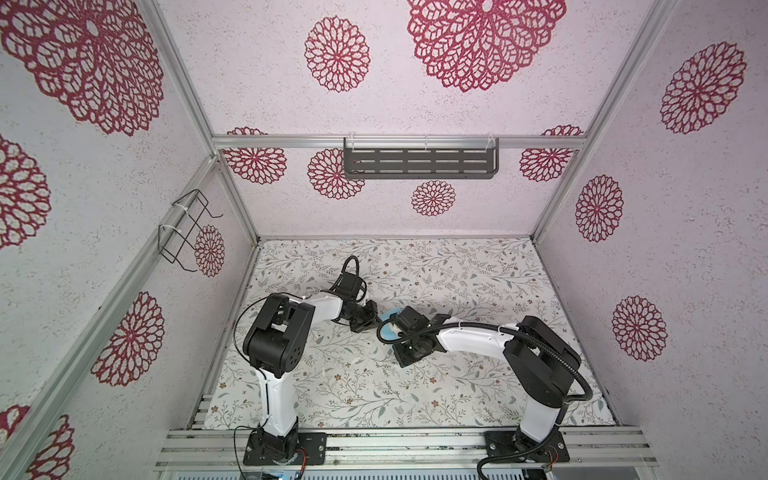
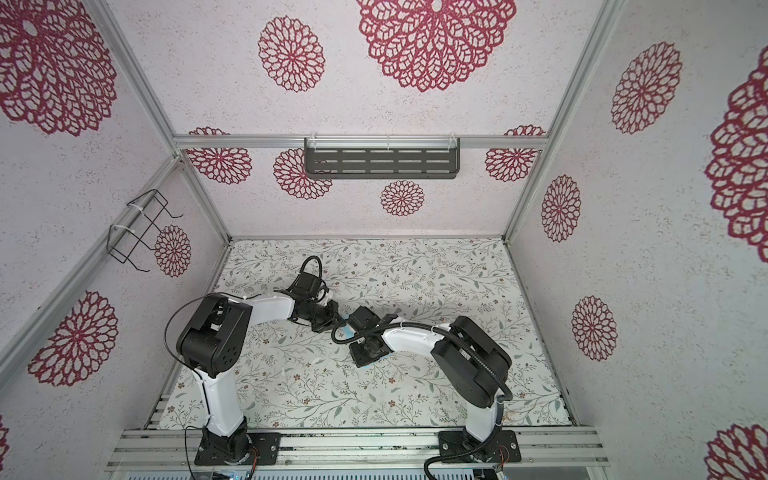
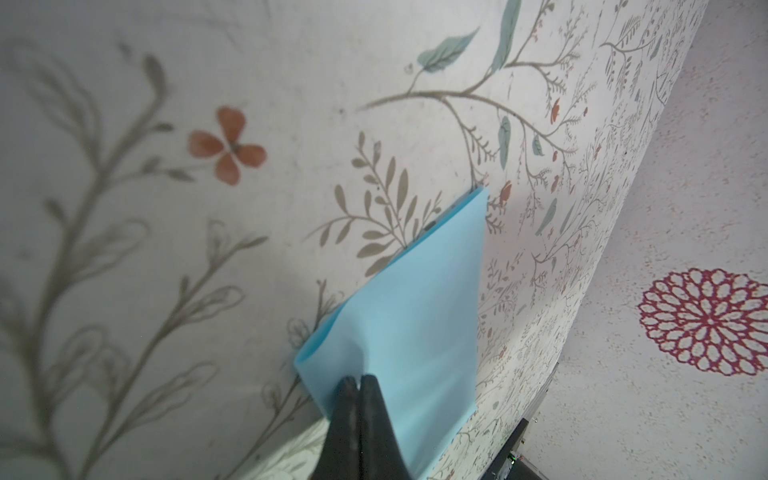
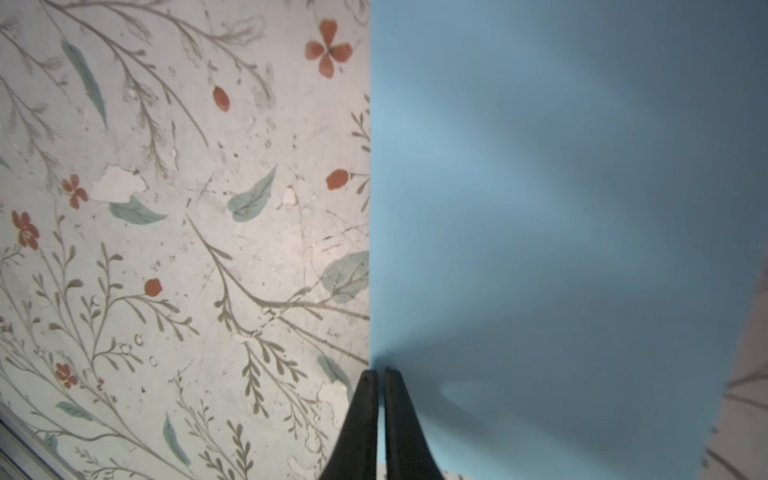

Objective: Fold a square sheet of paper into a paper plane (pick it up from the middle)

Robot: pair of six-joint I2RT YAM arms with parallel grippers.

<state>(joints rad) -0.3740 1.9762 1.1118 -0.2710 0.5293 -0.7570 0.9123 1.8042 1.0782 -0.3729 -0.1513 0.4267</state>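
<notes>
Floral-print bench [image 1: 457, 270]. Light-blue square sheet of paper [image 3: 415, 332] over bench middle, bent double, no sharp crease visible. Left tool [image 3: 358, 378] pressed together, pinching sheet edge; right tool [image 4: 381, 370] likewise. Likely first fold underway; nose, wings remain.

No readable text, labels, brands or numbers in any view.

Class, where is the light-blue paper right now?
In a top view, the paper is mid-table, pinched between the left gripper and right gripper, over the floral mat.
</notes>
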